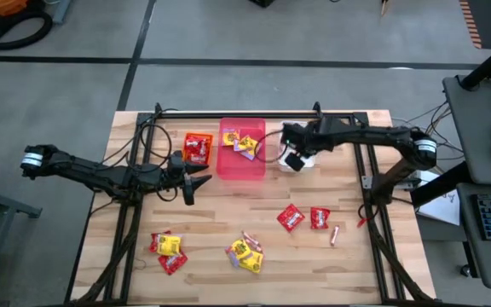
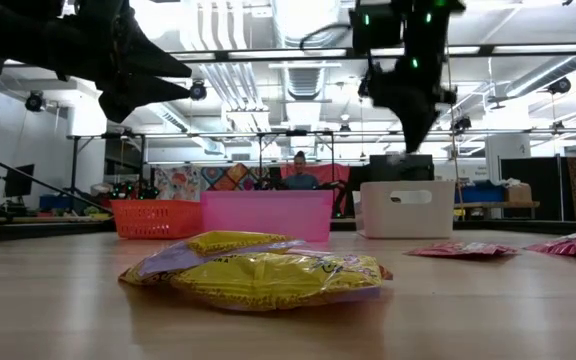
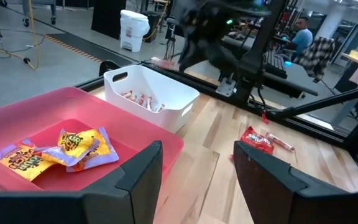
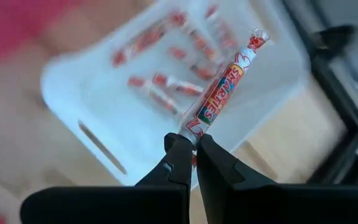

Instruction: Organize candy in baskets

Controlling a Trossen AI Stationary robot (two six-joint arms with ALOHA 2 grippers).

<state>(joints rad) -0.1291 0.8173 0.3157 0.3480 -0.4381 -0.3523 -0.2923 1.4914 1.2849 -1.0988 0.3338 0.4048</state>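
Note:
Three baskets stand in a row at the table's far middle: orange point(image 1: 197, 148), pink point(image 1: 241, 150) and white point(image 1: 307, 159). My right gripper point(image 4: 194, 147) hangs above the white basket point(image 4: 110, 118), shut on a red-and-white wrapped stick point(image 4: 222, 84). Several such sticks lie in that basket. Yellow packets point(image 3: 61, 146) lie in the pink basket point(image 3: 17, 115). My left gripper point(image 3: 194, 180) stands open above the table, near the pink basket's near side, with nothing between its fingers. My right gripper pinches the stick's twisted end point(image 4: 193, 126) between its two fingertips point(image 4: 180, 149). The fingers come from above, slanting steeply down. The rest of the stick juts out past the fingertips, lifted clear above the white basket.
Loose candy lies on the near half of the table: two red packets point(image 1: 291, 217) point(image 1: 320, 217), a stick point(image 1: 334, 235), yellow packets point(image 1: 245, 253), and red and yellow packets point(image 1: 169, 249) at the near left. A black frame rail point(image 1: 237, 113) runs behind the baskets.

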